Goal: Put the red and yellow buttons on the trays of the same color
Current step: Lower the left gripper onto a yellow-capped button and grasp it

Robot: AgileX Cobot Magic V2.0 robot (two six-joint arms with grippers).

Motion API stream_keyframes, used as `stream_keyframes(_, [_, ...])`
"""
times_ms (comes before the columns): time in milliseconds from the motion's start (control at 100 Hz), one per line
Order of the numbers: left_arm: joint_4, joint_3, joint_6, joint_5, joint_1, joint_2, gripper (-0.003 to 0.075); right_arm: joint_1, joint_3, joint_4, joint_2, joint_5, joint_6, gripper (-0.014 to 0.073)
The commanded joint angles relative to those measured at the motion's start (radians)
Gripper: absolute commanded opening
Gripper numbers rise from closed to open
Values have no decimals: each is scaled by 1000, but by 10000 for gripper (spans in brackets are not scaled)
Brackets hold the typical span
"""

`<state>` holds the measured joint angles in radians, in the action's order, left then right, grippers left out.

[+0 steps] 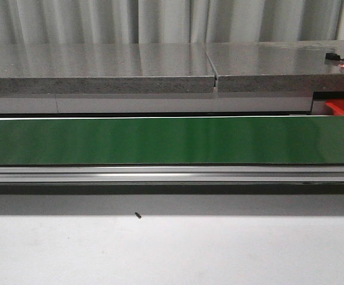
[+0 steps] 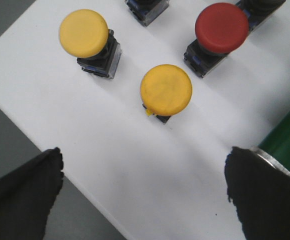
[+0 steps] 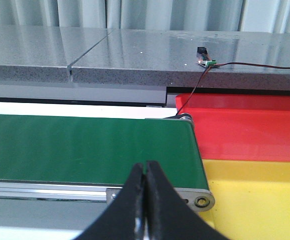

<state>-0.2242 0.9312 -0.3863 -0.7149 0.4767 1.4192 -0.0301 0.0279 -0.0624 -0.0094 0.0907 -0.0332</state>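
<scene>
Left gripper (image 2: 142, 192): we see its two black fingers (image 2: 22, 192) spread wide apart, nothing between them, hovering over a white table (image 2: 110, 165). Beyond the fingertips stand five buttons on that table: a yellow button (image 2: 165, 89) nearest, a second yellow button (image 2: 84, 33) further off, a red button (image 2: 221, 27) beside them, and two dark ones at the edge of view, all upright and apart from each other.

Right gripper (image 3: 145, 200): we see the fingers pressed together, empty. It faces the end of the green conveyor belt (image 3: 85, 147). Just past the belt's end lie the yellow tray (image 3: 255, 200) and the red tray (image 3: 245, 127), side by side
</scene>
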Motion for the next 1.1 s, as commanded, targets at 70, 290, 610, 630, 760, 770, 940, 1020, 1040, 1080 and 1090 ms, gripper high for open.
stream_keyframes(70, [-11,67,11,41,1,52,616,-7,-17,4,-15,-80,1,-68])
stream_keyframes(290, [-5,120,12,55,-5,137,616,-7,-17,4,-15,-80,1,-68])
stream_keyframes(610, [-1,152,19,95,-7,225,616,-7,-17,4,-15,-80,1,-68])
stream_keyframes(630, [-1,155,19,100,-7,228,616,-7,-17,4,-15,-80,1,-68])
stream_keyframes(760, [7,167,20,100,-7,265,616,-7,-17,4,-15,-80,1,-68])
stream_keyframes(770, [10,167,20,100,-7,267,616,-7,-17,4,-15,-80,1,-68])
stream_keyframes(940, [10,167,20,111,-7,295,616,-7,-17,4,-15,-80,1,-68])
stream_keyframes(1020, [10,167,20,122,-7,295,616,-7,-17,4,-15,-80,1,-68])
stream_keyframes(1040, [10,167,20,127,-7,295,616,-7,-17,4,-15,-80,1,-68])
stream_keyframes(1080, [10,167,20,132,-7,295,616,-7,-17,4,-15,-80,1,-68])
stream_keyframes(1090, [10,167,20,134,-7,295,616,-7,-17,4,-15,-80,1,-68])
